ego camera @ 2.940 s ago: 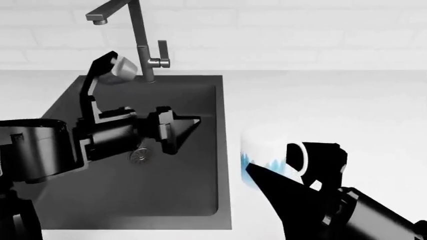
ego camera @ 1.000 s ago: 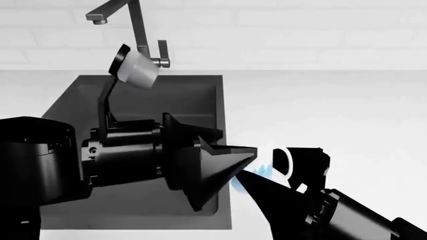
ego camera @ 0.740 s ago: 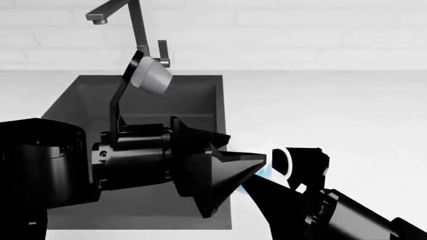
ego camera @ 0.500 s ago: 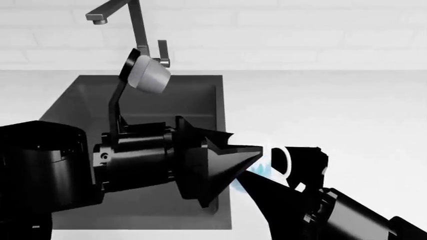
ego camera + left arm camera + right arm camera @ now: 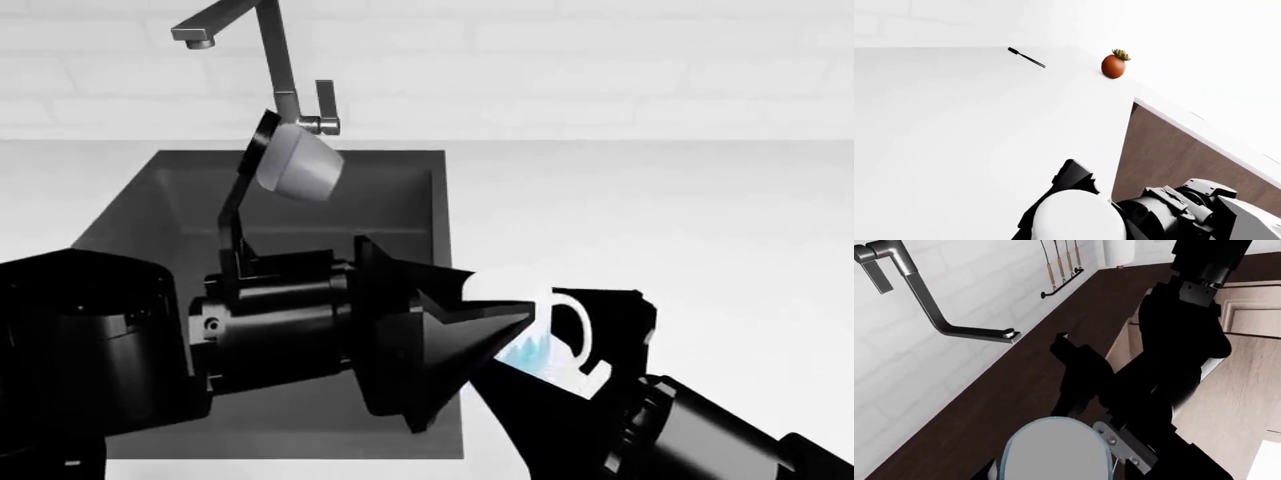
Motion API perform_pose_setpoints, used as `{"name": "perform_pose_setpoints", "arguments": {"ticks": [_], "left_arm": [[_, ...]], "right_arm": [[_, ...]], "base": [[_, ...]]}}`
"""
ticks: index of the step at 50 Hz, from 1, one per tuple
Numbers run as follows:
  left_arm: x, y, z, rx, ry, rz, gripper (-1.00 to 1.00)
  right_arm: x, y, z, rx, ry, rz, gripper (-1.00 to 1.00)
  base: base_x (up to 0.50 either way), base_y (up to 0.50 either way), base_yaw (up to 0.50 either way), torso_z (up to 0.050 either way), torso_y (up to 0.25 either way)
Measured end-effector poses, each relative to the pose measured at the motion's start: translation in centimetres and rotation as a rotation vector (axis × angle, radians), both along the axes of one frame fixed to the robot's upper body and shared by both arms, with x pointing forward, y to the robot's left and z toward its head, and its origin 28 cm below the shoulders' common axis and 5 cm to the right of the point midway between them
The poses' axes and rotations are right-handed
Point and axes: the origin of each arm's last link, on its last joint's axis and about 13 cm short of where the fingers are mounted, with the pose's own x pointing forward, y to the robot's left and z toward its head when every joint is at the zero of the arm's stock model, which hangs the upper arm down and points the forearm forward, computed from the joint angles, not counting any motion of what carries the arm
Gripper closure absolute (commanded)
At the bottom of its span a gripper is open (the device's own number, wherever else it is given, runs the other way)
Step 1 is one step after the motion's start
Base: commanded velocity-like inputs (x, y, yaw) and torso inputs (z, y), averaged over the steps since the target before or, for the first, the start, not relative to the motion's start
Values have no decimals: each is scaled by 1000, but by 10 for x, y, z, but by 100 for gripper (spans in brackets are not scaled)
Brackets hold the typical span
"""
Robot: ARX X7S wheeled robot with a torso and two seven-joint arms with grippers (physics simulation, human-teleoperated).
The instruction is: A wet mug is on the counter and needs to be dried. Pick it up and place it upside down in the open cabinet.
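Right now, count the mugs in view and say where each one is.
1. The mug is in the right pincer, beside the sink and its right edge, with the left pincer at it. The black-rimmed white cylinder near the faucet is no mug. The arms may hide others.

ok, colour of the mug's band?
Light blue, jagged, on the white mug; head view shows it best.

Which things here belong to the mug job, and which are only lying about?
For the job: mug, right gripper, left gripper, counter.
Lying about: faucet, sink, pen, potted plant.
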Motion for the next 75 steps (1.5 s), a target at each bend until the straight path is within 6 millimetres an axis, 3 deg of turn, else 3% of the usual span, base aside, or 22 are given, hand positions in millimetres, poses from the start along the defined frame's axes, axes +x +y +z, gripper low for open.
{"name": "perform_pose_setpoints", "arguments": {"ticks": [10, 24, 29, 33, 36, 44, 53, 63, 75], "left_arm": [[6, 3, 5, -9, -15, 21, 100], [23, 15, 17, -19, -50, 117, 100], [26, 18, 19, -21, -58, 139, 100], [27, 19, 20, -22, -62, 148, 100], [28, 20, 20, -23, -65, 151, 100], [29, 20, 19, -22, -68, 155, 100], [29, 20, 18, -23, -71, 155, 100], [28, 20, 17, -23, -73, 156, 100], [23, 22, 23, -32, -163, 252, 100]], "right_arm": [[-7, -15, 4, 1, 18, -31, -100], [-30, -45, 1, -1, 51, -235, -100], [-20, -55, 14, 54, 60, -291, -100], [0, -58, 17, 152, 125, -349, -100], [13, -63, 33, 214, 124, -377, -100], [33, -81, 61, 553, 191, -409, -100], [44, -90, 77, 1158, 342, -289, -100], [52, -88, 69, 1639, 580, -71, -100], [58, -81, 48, 1907, 770, 102, -100]], "base": [[0, 0, 0, 0, 1], [0, 0, 0, 0, 0], [0, 0, 1, 0, 0], [0, 0, 0, 0, 0], [0, 0, 0, 0, 0], [0, 0, 0, 0, 0], [0, 0, 0, 0, 1], [0, 0, 0, 0, 0], [0, 0, 0, 1, 0]]}}
